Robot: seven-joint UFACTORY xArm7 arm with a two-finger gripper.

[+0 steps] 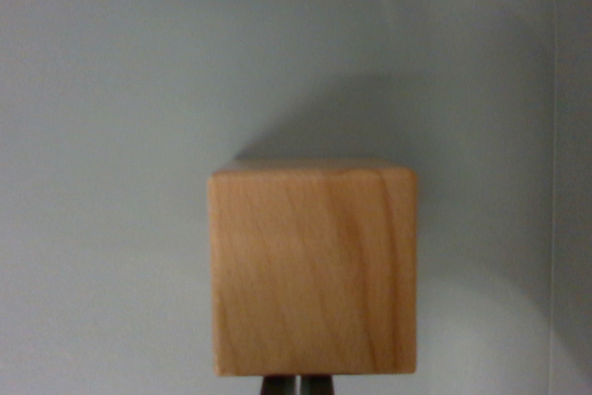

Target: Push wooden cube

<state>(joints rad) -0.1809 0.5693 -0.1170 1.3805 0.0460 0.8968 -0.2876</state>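
Wrist view shows a wooden cube (313,270) filling the lower middle of the picture, sitting on a pale grey tabletop (102,136). Its near face is almost square, with slightly rounded corners and edges. The wood is a light honey colour, smooth and matt, with soft grain lines running mostly up and down and a warmer, darker streak right of the middle. A thin sliver of a side face shows along the upper edge, a shade paler than the top.

The tabletop is plain, flat and without pattern, a dull blue-grey all over. A soft shadow spreads from the cube upward and toward the wrist view's right, darkest just behind the top edge. A faint straight line runs top to bottom near the right edge of the picture, like a seam or a border in the surface.

At the very bottom, just under the cube's lower edge, two dark fingertips of the hand (296,386) peep into the picture, standing close together with only a thin gap between them, so the hand is narrowed with nothing held. They lie right against the cube's near side, though true contact cannot be told
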